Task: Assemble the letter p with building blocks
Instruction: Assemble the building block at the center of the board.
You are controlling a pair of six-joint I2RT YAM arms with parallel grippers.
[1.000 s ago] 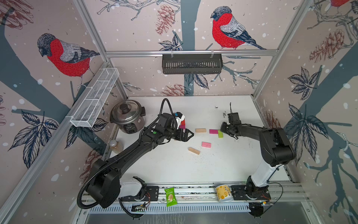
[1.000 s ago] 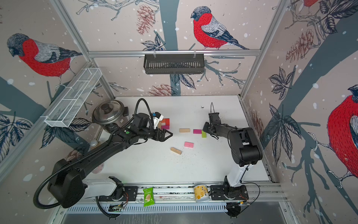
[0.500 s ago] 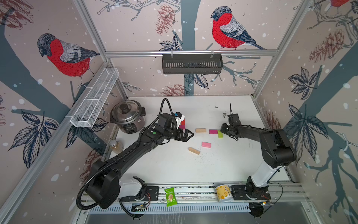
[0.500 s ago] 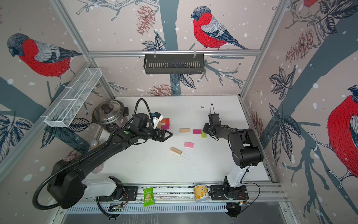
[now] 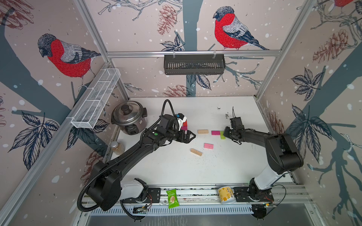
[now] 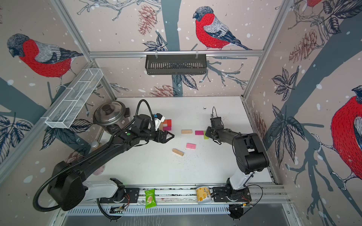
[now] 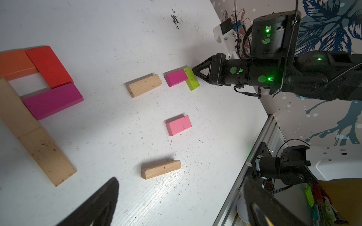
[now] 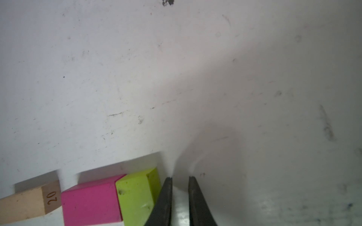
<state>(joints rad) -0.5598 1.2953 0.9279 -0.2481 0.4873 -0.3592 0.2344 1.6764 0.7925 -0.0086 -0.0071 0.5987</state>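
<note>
Only the right arm has shifted slightly since the earlier frames: the left arm and the blocks hold their places.

**Progress.** The p (image 6: 167,125) lies flat at centre-left of a top view, partly hidden by the left wrist. The left wrist view shows most of it, cut off at the picture's left edge. Its stem (image 7: 45,154) is two tan blocks set end to end. Its square loop is an orange block (image 7: 15,62), a red block (image 7: 49,66) and a long magenta block (image 7: 52,99), all touching. Judgement: the letter reads as complete, and at most squaring of the joints remains.

**Spares.** Five lie at mid-frame:
- In a row: a tan block (image 5: 203,131), a short magenta block (image 5: 215,132) and, touching it, a lime block (image 5: 222,135).
- Below the row: a pink block (image 5: 208,145) and a second tan block (image 5: 196,152), lying askew.

**Tools.**
- The left tool (image 5: 191,136) is spread wide and empty, just right of the p.
- The right tool (image 7: 195,70) is nearly clenched, with only a slit between the jaws, and grasps nothing. Its tip sits at the lime block's side; whether it touches cannot be told.

**Materials.** All blocks are sharp-edged rectangular wooden bricks. The tan ones are bare with visible grain, and one is stamped "20" on its end. The coloured ones carry matte paint with small dents. The surface (image 5: 176,168) is white, scuffed and speckled with dark crumbs.
</note>
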